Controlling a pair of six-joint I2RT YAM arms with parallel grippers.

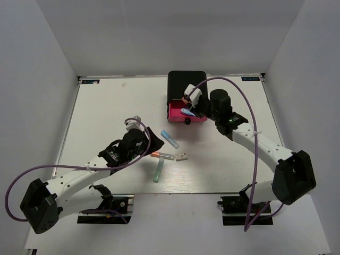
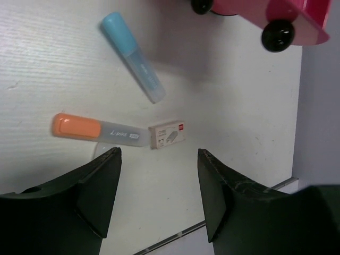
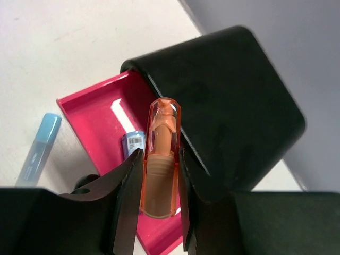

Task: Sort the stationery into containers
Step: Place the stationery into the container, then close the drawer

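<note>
The black cabinet stands at the back centre with one pink drawer pulled open; a light blue stick lies inside. My right gripper is shut on an orange stick, held over the open drawer. On the table lie a light blue stick, an orange stick, a white eraser and a teal stick. My left gripper is open and empty, just near of the orange stick and eraser.
White walls enclose the table on the left, back and right. The drawer's black knob juts toward the loose items. A purple cable loops above the right arm.
</note>
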